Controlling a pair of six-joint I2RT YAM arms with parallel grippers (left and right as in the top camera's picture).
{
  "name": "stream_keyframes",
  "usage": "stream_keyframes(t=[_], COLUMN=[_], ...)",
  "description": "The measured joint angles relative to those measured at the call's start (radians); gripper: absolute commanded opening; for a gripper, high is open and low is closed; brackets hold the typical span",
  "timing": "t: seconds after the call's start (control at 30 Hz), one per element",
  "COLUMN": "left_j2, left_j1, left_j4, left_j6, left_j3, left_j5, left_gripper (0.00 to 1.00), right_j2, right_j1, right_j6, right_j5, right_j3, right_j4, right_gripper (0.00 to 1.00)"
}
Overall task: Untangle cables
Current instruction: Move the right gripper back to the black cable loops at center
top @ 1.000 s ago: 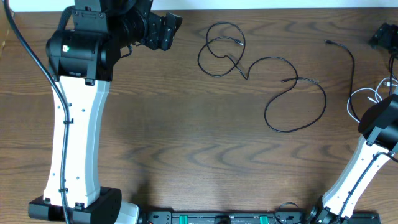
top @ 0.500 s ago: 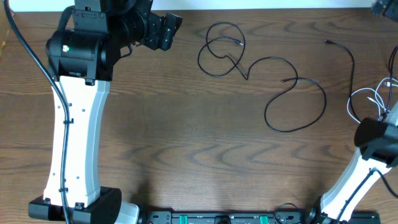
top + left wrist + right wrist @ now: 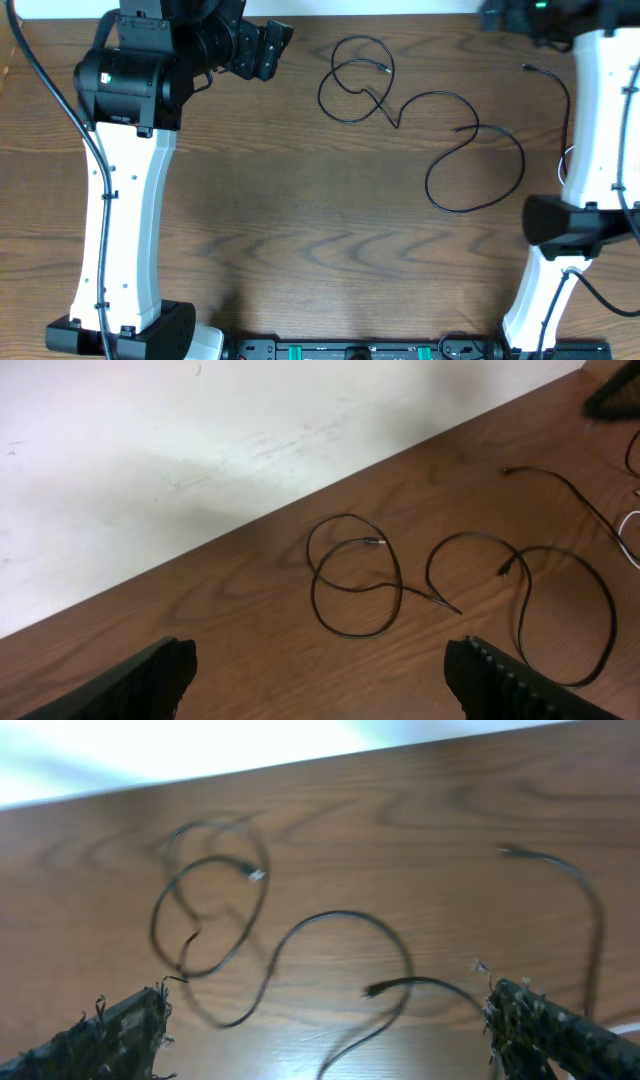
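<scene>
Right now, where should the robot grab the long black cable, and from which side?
Probably the wide single curve of the black cable, coming straight down from above to straddle it. It lies flat on the table, and one strand runs alone there, clear of the crossed loops.

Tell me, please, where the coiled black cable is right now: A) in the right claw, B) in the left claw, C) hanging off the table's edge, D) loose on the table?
D: the black cable lies flat on the table, while the left claw and right claw are both open and empty.
</scene>
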Motion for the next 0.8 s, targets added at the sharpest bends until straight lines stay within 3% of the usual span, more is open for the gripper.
stream_keyframes(t=[0.33, 0.8], left_j2=[0.000, 0.000], left_j1=[0.000, 0.000], left_j4=[0.004, 0.007], left_j6=[0.005, 0.015], left_j3=[0.000, 0.000], left_j5=[0.000, 0.000], left_gripper=[0.84, 0.84], right_j2=[0.125, 0.391], right_j1=[0.188, 0.231], right_j6=[-0.013, -0.014], right_j5=[0.032, 0.033], right_j3=[-0.001, -0.009], right_j4=[-0.008, 0.000], right_gripper=[0.99, 0.99])
